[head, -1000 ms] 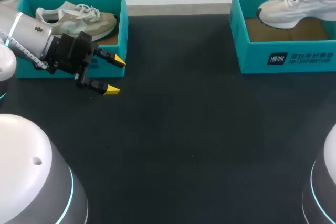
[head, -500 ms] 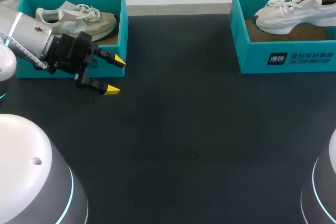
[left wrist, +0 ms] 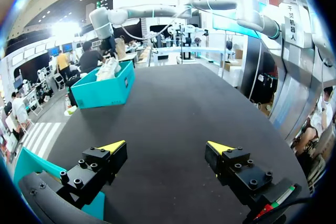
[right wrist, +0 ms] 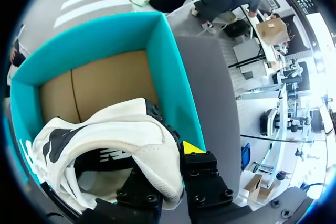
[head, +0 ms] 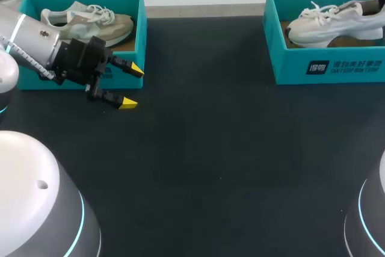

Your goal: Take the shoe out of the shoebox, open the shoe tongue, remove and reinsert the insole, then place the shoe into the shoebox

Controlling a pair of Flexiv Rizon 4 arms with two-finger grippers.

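Note:
A white shoe [head: 334, 21] hangs tilted over the right teal shoebox [head: 328, 67], toe low toward the box's left wall. In the right wrist view my right gripper [right wrist: 170, 161] is shut on the heel collar of the white shoe [right wrist: 121, 140]. One yellow tip shows outside the heel, and the other finger is hidden inside the shoe. The box's brown floor [right wrist: 105, 82] lies below. My left gripper [head: 132, 86] stands open and holds nothing, just in front of the left shoebox [head: 141, 34]. That box holds a beige shoe [head: 90, 22].
Bare black tabletop [head: 228, 148] stretches between the two boxes and ahead of the left gripper [left wrist: 166, 147]. From the left wrist view the right shoebox [left wrist: 102, 90] stands far across the table. My arms' white bases [head: 36, 203] fill the near corners.
The white shoe has shifted left over the right box and its toe has dipped toward the left wall. The left arm has not moved.

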